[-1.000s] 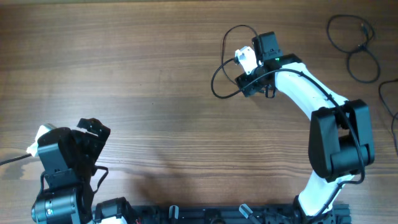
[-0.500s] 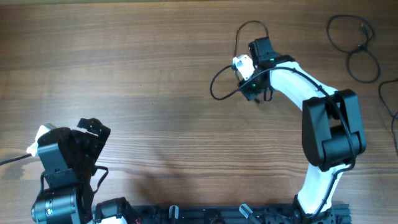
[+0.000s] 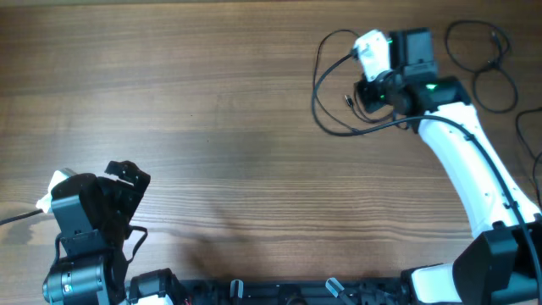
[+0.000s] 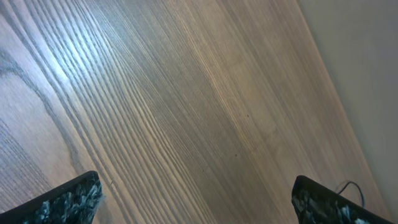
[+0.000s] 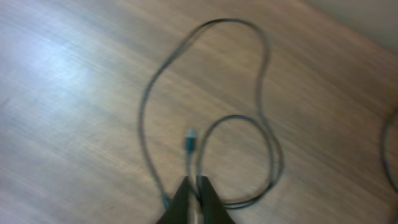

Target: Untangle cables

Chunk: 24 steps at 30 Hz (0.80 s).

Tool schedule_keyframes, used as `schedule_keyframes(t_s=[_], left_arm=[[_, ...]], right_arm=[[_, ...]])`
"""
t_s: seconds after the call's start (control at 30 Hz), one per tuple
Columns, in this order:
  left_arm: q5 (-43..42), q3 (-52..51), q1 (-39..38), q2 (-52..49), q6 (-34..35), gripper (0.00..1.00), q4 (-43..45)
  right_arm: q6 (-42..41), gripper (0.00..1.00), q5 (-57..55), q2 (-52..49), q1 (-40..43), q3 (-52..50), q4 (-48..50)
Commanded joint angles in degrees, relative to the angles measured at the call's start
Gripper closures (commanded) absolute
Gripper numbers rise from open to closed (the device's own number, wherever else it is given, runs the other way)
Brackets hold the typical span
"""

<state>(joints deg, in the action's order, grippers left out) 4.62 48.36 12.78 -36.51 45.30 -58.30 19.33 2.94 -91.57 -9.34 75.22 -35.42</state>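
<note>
While the left gripper (image 3: 127, 176) sits folded back over its own base at the near left corner, its two fingers (image 4: 68, 199) stand spread wide apart in the wrist view, with nothing but bare wood grain between them. The table (image 3: 212, 127) runs out from there as a broad stretch of brown planks. Farther out and to the right, the right arm (image 3: 474, 186) reaches up from the near right corner toward the far side of the table. The right gripper (image 5: 196, 186) has its fingers pressed together into a narrow wedge, and they hang empty above the looped cable (image 5: 142, 112). That cable lies on the wood just beyond the fingertips (a thin black cord, somewhat blurred in the wrist view). It sweeps out in one large open loop to the left and a smaller loop curling back on the right. Its small plug tip (image 5: 189, 140) rests inside the loops, a little ahead of the fingertips. Beyond the gripper, near the far right corner, one more cable lies as linked loops, apart from the first one. Another thin cord (image 3: 520, 127) curves in at the right edge, nearer than those loops.
</note>
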Motion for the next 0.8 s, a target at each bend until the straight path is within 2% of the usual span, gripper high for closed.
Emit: schedule_keyframes(t_s=[0.0, 0.03, 0.07, 0.1, 0.2, 0.27, 0.37, 0.5, 0.63, 0.77], left_arm=[[-0.1, 0.1, 0.4, 0.1, 0.1, 0.00, 0.2], [-0.1, 0.1, 0.4, 0.1, 0.1, 0.00, 0.2], [-0.1, 0.1, 0.4, 0.1, 0.1, 0.00, 0.2], [-0.1, 0.1, 0.4, 0.1, 0.1, 0.00, 0.2], [-0.1, 0.1, 0.4, 0.1, 0.1, 0.00, 0.2], [-0.1, 0.1, 0.4, 0.1, 0.1, 0.00, 0.2], [-0.1, 0.1, 0.4, 0.1, 0.1, 0.00, 0.2], [-0.1, 0.1, 0.4, 0.1, 0.1, 0.00, 0.2], [-0.1, 0.1, 0.4, 0.1, 0.1, 0.00, 0.2], [-0.1, 0.1, 0.4, 0.1, 0.1, 0.00, 0.2]], right_arm=[[-0.2, 0.51, 0.1, -3.6, 3.6, 0.1, 0.1], [0.4, 0.37, 0.0, -4.9, 4.3, 0.1, 0.0], [1.3, 0.30, 0.1, -6.1, 5.0, 0.1, -0.1], [1.7, 0.15, 1.5, -7.8, 5.8, 0.1, -0.5], [5.3, 0.01, 13.6, -11.4, 6.3, 0.1, -2.6], [6.1, 0.00, 16.4, -13.9, 5.6, 0.1, -2.3], [6.0, 0.00, 10.8, -18.3, 5.0, 0.1, -1.7], [6.0, 0.00, 9.9, -22.7, 5.0, 0.1, 0.2], [3.6, 0.00, 6.4, -25.2, 4.7, 0.1, 3.4], [3.7, 0.01, 5.6, -26.1, 3.3, 0.1, 1.9]])
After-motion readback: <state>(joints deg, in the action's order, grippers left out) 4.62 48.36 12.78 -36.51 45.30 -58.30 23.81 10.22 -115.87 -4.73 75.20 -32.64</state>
